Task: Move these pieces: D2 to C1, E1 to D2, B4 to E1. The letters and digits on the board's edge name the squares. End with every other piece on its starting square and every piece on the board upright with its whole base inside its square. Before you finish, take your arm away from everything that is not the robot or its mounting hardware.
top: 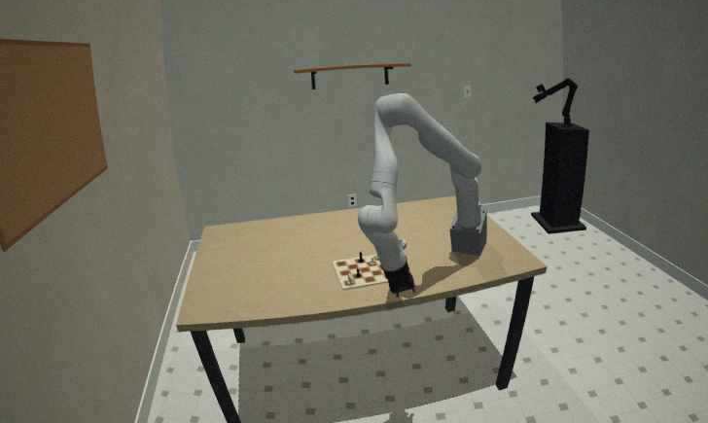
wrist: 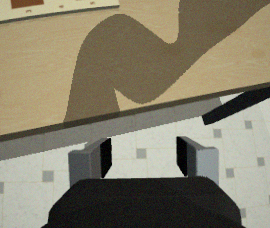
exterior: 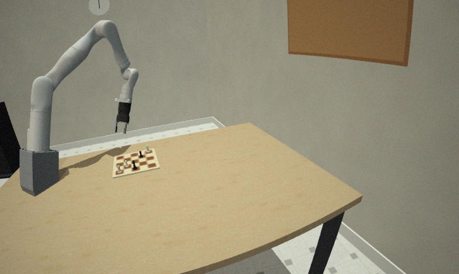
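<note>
The chequered board point(top: 366, 285) point(exterior: 145, 169) point(wrist: 75, 5) holds several upright pieces. One black piece point(top: 360, 258) point(exterior: 134, 165) is taller than the other black piece point(top: 358, 273) point(exterior: 140, 154). A light piece point(top: 349, 280) point(exterior: 147, 149) stands near one corner. Another light piece point(top: 372, 262) point(exterior: 126, 163) stands beside the taller black one, and a third light piece point(exterior: 118, 169) is near the corner closest to the robot base. Letters naming the squares are too small to read. My gripper point(top: 406, 293) point(exterior: 120, 132) point(wrist: 143, 151) is open and empty, raised off to the side of the board, near the table's edge.
The wooden table point(top: 271, 262) point(exterior: 220, 189) point(wrist: 33, 60) carries the board and the robot base point(top: 468, 237) point(exterior: 38, 172). In the wrist view the table edge crosses above my fingers, with tiled floor point(wrist: 143, 170) beneath. The arm's shadow falls across the table.
</note>
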You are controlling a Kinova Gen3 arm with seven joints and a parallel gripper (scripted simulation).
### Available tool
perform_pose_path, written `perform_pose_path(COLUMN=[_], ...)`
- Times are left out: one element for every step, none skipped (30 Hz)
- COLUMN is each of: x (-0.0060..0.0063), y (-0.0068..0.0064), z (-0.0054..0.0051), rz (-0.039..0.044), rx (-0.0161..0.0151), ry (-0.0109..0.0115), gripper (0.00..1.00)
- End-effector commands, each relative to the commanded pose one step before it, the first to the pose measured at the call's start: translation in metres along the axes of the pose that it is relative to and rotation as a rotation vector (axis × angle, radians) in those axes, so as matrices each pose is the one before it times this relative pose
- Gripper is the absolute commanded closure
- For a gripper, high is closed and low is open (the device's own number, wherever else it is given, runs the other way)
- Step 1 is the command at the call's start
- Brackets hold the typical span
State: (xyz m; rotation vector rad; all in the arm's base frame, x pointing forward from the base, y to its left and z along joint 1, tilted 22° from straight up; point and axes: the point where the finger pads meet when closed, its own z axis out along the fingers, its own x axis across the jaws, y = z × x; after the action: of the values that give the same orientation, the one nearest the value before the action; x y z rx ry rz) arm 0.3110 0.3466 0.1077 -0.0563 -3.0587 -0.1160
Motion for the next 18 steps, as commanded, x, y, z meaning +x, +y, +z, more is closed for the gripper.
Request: perform_pose_path(x=[-0.00149, 0.00000, 0.00000, 0.00000, 0.00000, 0.00000, 0.00000, 0.00000, 0.00000, -0.00190, 0.00000, 0.00000, 0.00000, 0.00000, 0.00000, 0.00000, 0.00000, -0.00206], y=[-0.00177, 0.00000, 0.00000, 0.00000, 0.00000, 0.00000, 0.00000, 0.00000, 0.00000, -0.00269, 0.00000, 0.00000, 0.00000, 0.00000, 0.00000, 0.00000, 0.00000, -0.00244], z=[0.00165, 0.00000, 0.00000, 0.00000, 0.00000, 0.00000, 0.00000, 0.00000, 0.00000, 0.00231, 0.00000, 0.00000, 0.00000, 0.00000, 0.00000, 0.00000, 0.00000, 0.00199], rz=[-0.00739, 0.00000, 0.00000, 0.00000, 0.00000, 0.00000, 0.00000, 0.00000, 0.00000, -0.00533, 0.00000, 0.00000, 0.00000, 0.00000, 0.00000, 0.00000, 0.00000, -0.00499], rx=[0.02989, 0.00000, 0.00000, 0.00000, 0.00000, 0.00000, 0.00000, 0.00000, 0.00000, 0.03073, 0.00000, 0.00000, 0.00000, 0.00000, 0.00000, 0.00000, 0.00000, 0.02966], ry=[-0.01546, 0.00000, 0.00000, 0.00000, 0.00000, 0.00000, 0.00000, 0.00000, 0.00000, -0.01424, 0.00000, 0.00000, 0.00000, 0.00000, 0.00000, 0.00000, 0.00000, -0.01518], gripper=[0.00, 0.00, 0.00, 0.00, 0.00, 0.00, 0.00, 0.00, 0.00, 0.00, 0.00, 0.00, 0.00, 0.00, 0.00, 0.00, 0.00, 0.00])
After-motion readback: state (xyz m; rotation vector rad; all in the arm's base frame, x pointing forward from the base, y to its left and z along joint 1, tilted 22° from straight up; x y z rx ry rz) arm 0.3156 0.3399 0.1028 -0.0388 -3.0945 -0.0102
